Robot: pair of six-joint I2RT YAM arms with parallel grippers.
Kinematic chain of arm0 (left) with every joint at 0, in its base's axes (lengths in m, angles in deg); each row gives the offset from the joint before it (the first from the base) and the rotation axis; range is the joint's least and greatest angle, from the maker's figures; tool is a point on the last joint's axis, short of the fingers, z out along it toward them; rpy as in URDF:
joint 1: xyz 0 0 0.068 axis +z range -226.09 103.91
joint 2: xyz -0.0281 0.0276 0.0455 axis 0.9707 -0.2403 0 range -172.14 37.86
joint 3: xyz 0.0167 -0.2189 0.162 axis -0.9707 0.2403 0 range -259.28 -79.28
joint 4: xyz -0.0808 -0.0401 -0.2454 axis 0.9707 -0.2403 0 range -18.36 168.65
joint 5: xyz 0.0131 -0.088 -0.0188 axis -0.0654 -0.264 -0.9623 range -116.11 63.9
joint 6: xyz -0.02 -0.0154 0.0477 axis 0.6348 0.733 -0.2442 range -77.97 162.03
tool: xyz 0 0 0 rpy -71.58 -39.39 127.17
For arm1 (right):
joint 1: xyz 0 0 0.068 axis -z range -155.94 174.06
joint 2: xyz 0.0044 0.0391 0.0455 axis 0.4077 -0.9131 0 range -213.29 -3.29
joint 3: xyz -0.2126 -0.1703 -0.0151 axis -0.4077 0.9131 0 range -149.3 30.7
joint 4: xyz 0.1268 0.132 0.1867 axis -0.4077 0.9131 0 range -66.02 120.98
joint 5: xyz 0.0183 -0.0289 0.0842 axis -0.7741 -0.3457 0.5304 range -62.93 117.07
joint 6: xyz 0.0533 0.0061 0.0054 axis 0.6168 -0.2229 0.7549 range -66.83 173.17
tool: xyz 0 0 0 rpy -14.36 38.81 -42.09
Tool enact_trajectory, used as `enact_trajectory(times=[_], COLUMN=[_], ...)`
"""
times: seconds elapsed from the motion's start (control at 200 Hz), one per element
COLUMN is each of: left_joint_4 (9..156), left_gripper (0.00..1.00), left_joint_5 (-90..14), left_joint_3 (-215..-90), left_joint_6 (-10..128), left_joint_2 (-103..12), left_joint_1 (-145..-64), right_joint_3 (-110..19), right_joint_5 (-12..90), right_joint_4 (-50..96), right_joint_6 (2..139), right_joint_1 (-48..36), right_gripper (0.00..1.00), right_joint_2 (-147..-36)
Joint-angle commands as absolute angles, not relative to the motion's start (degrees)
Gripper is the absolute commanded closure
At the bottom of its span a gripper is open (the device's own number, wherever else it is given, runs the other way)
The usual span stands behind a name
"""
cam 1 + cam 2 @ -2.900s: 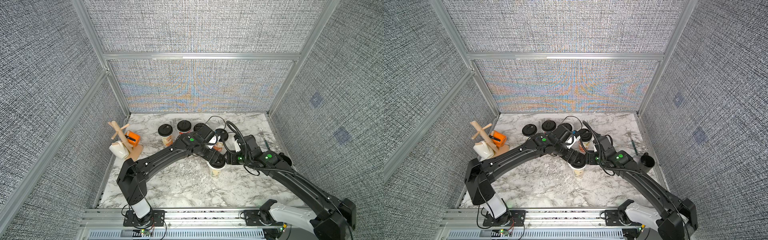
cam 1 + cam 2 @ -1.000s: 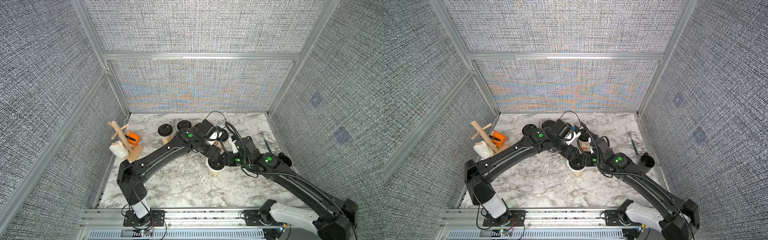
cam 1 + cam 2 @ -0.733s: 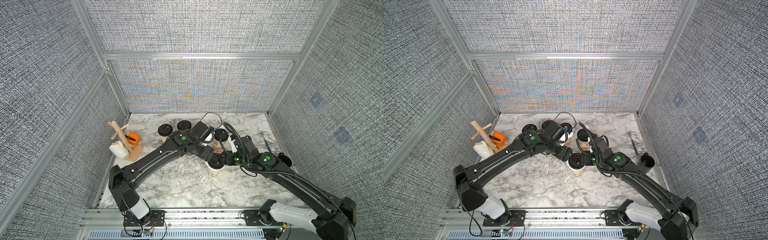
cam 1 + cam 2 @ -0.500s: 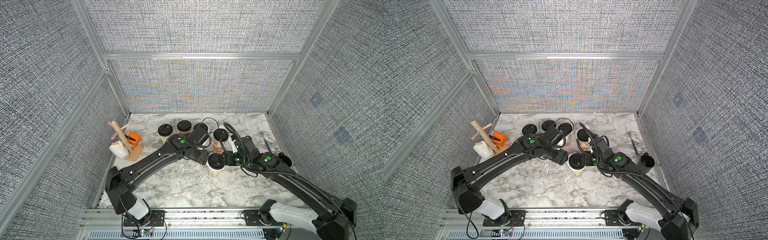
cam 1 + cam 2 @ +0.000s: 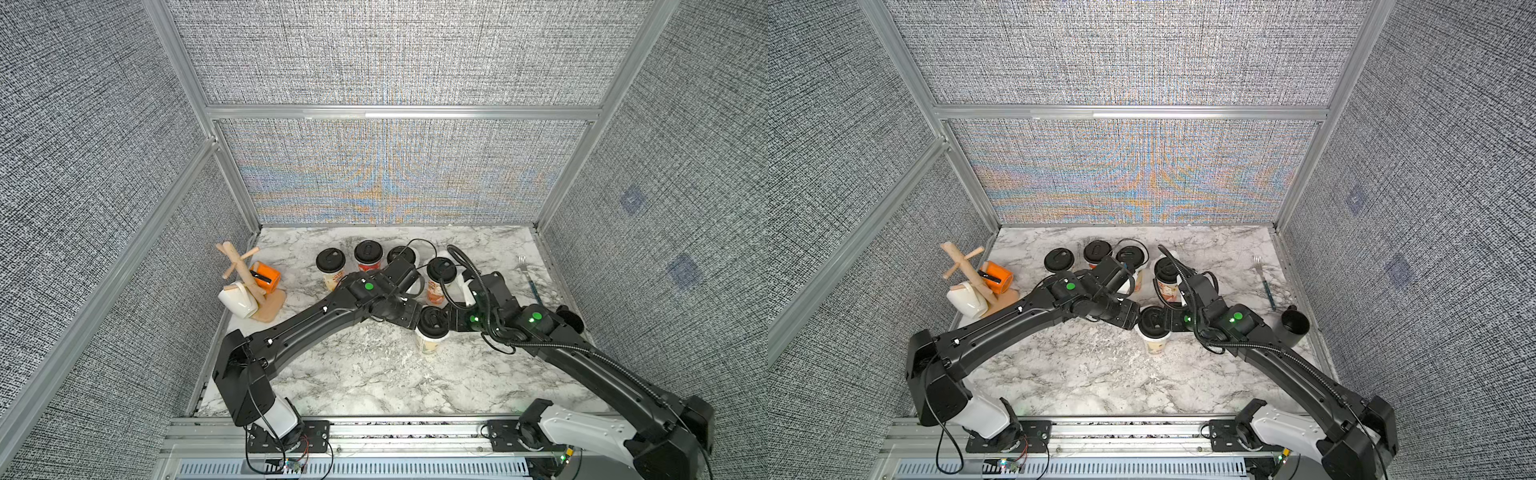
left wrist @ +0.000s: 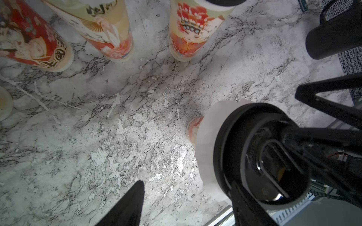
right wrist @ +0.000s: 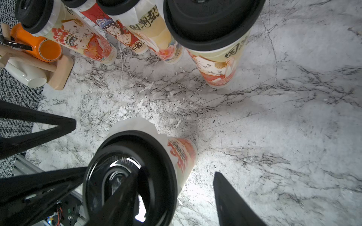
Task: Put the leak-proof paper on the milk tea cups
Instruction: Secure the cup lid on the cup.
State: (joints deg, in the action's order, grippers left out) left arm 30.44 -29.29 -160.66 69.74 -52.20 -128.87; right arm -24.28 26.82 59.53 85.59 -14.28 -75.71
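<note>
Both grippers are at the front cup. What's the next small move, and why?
Probably bring the left gripper in to the front cup while the right one stays at it. Its black lid already sits over the leak-proof paper, whose edge pokes out below, and one finger lies across the lid with jaws open, so the two grippers can press the lid down.

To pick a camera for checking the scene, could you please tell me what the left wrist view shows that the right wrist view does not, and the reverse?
Only the left wrist view shows the black cup. Only the right wrist view shows the wooden rack, the orange mug and the white mug. Both show the nearest milk tea cup with leak-proof paper sticking out under its black lid, the other printed cups behind it, and the marble table.
</note>
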Motion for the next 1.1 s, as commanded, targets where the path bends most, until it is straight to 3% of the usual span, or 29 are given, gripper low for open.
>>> enact_trajectory(times=[0.0,0.565,1.096], left_joint_4=[31.50,31.55,17.02], left_gripper=[0.28,0.30,0.22], left_joint_5=[-30.70,-27.86,-20.46], left_joint_3=[-160.11,-149.90,-176.28], left_joint_6=[70.42,72.30,62.81], left_joint_2=[-52.89,-54.32,-59.07], left_joint_1=[-128.85,-128.92,-128.91], right_joint_3=[-23.51,-22.05,-19.79], right_joint_5=[27.42,28.18,27.86], right_joint_4=[66.36,66.69,66.11], right_joint_6=[84.87,85.04,86.97], right_joint_1=[-14.44,-14.48,-14.52], right_gripper=[0.36,0.37,0.37], right_joint_2=[-76.52,-75.91,-73.80])
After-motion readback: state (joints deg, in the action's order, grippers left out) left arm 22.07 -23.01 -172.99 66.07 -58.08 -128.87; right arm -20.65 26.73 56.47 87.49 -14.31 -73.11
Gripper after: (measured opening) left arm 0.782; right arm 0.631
